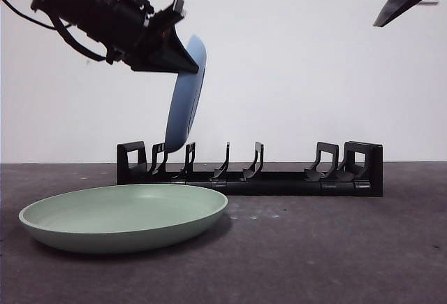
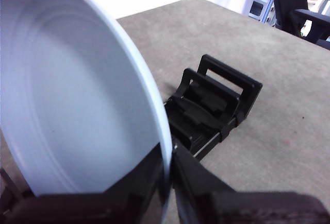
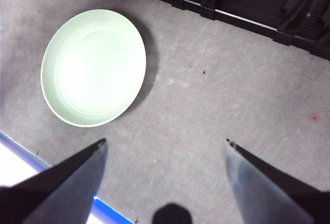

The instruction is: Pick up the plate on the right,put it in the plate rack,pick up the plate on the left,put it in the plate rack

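Clamped on the blue plate's (image 1: 186, 94) rim, the left gripper (image 2: 167, 183) is held above the plate rack (image 1: 251, 171); the green plate (image 1: 122, 214) is not yet racked, and the right gripper (image 3: 165, 147) is held wide open, empty.

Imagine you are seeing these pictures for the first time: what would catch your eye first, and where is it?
First, the blue plate hanging on edge in the air, pinched at its rim by the left gripper, its lower edge just above the prongs at one end of the black plate rack. Next, the green plate lying flat on the table in front of the rack. The right gripper hovers open above the table.
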Motion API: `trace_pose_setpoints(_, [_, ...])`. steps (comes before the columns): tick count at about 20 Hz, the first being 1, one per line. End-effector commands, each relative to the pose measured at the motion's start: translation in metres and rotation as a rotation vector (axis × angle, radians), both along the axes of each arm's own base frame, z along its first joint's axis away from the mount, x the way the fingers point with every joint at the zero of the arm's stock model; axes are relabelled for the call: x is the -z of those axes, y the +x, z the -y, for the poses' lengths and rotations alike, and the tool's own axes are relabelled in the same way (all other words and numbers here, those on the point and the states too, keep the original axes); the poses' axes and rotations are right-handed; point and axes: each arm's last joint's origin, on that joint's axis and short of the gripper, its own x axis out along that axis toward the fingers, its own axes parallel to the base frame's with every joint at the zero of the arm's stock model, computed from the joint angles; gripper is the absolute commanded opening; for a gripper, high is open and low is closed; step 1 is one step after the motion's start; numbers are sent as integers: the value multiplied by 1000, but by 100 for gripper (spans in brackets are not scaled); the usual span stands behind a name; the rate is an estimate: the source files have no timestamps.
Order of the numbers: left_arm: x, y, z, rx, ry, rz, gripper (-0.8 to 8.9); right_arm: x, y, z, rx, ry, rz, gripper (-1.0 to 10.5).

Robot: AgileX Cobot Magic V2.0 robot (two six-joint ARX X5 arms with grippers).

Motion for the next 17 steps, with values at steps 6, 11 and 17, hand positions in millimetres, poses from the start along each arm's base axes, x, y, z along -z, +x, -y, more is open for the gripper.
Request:
trace_pose_setpoints(6, [24,10,2,-45,56,-55,-8,2,0,0,4,3,1,378])
trace_pose_setpoints(11, [30,7,0,-63,116,-103,0,1,1,-1,6,0,15,378])
trace_pose_setpoints(17, [32,6,-1,-59,123,-127,232,1,1,-1,5,1,17,378])
